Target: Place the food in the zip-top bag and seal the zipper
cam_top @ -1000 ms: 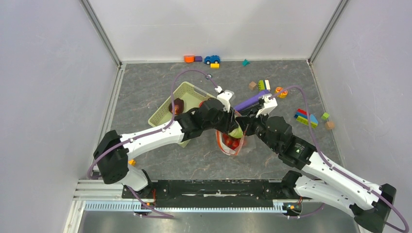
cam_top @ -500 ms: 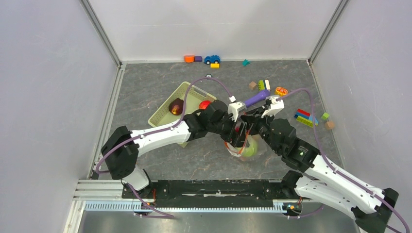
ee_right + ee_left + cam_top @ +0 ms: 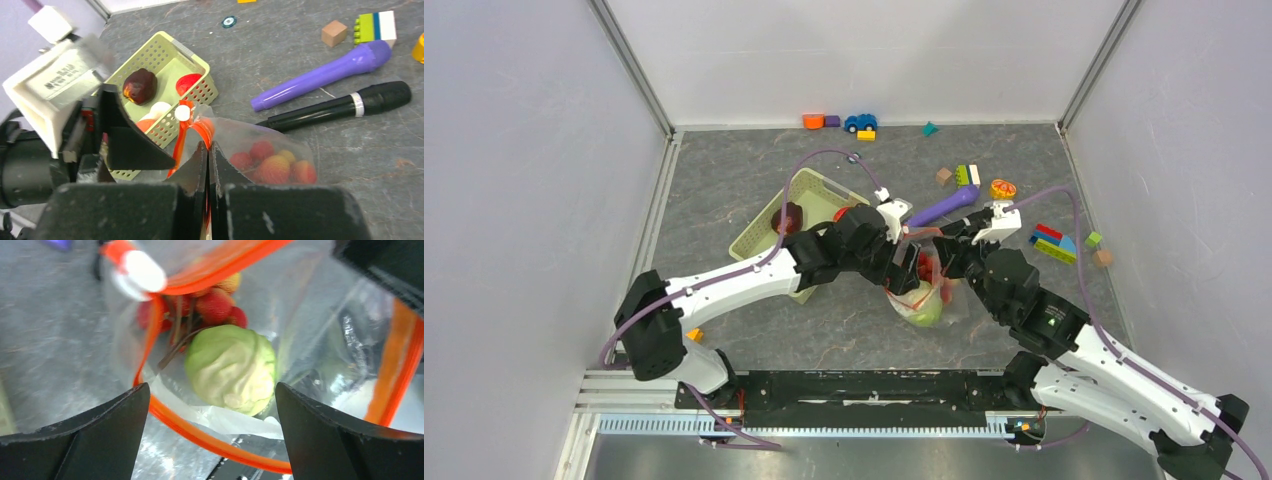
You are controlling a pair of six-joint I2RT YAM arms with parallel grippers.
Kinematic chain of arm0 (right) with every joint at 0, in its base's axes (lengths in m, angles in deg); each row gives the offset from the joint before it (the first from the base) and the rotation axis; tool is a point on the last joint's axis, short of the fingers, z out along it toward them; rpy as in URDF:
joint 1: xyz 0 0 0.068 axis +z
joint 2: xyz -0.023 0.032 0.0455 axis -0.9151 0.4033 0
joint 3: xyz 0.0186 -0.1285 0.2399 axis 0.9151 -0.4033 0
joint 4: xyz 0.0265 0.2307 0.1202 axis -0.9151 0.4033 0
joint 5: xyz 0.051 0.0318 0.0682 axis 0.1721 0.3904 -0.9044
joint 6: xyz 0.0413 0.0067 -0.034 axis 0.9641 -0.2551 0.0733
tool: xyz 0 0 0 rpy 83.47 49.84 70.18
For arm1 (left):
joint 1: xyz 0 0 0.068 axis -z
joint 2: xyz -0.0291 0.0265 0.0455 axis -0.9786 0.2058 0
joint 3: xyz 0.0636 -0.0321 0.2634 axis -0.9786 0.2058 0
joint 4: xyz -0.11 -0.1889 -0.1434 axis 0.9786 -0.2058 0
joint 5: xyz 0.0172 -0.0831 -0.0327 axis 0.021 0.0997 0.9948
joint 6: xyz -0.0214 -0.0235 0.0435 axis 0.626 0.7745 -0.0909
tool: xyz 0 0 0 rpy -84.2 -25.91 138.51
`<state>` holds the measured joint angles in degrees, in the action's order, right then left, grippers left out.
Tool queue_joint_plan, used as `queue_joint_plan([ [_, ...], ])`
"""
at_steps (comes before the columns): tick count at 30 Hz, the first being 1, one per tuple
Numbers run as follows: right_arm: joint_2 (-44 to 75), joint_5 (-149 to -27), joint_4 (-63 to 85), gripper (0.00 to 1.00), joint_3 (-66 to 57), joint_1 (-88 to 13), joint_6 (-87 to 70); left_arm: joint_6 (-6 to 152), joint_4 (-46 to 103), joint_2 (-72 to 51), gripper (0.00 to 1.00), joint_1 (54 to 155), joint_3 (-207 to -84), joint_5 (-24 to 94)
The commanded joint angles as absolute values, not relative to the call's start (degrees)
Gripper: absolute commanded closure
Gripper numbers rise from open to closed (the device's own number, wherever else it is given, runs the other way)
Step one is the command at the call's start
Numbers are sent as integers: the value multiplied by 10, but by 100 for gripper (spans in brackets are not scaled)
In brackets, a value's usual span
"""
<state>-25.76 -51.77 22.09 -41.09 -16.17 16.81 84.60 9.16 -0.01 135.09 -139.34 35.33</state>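
The clear zip-top bag (image 3: 921, 290) stands mouth-up in the middle of the table. My right gripper (image 3: 207, 146) is shut on its orange-red zipper (image 3: 193, 432) rim and holds the mouth open. My left gripper (image 3: 212, 387) hangs open just above that mouth, holding nothing. A green cabbage (image 3: 231, 367) lies inside the bag on red and peach fruits (image 3: 272, 167). More food sits in the light-green basket (image 3: 150, 45): a dark purple piece (image 3: 140, 85), a red piece (image 3: 189, 82) and a white piece (image 3: 160, 109).
A purple toy microphone (image 3: 325, 75) and a black one (image 3: 345, 105) lie just behind the bag. Building blocks (image 3: 1054, 243) and an orange citrus slice (image 3: 1002, 188) are scattered at the right. A toy car (image 3: 860, 122) stands by the back wall.
My left gripper opened over the bag and the cabbage dropped in. My right wrist shifted slightly to the right. The right gripper kept its hold on the rim.
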Motion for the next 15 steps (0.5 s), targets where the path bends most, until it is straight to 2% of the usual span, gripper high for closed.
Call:
queue_joint_plan([
  [1,-269,-460,242,100,-396,-160,153,795,11,-32,0,1351,-1426,203],
  [6,-268,-467,253,100,-392,-160,135,794,-35,-36,0,1349,-1444,58],
  [15,-254,-489,250,99,-390,-160,114,798,-49,-52,0,1344,-1451,-34],
])
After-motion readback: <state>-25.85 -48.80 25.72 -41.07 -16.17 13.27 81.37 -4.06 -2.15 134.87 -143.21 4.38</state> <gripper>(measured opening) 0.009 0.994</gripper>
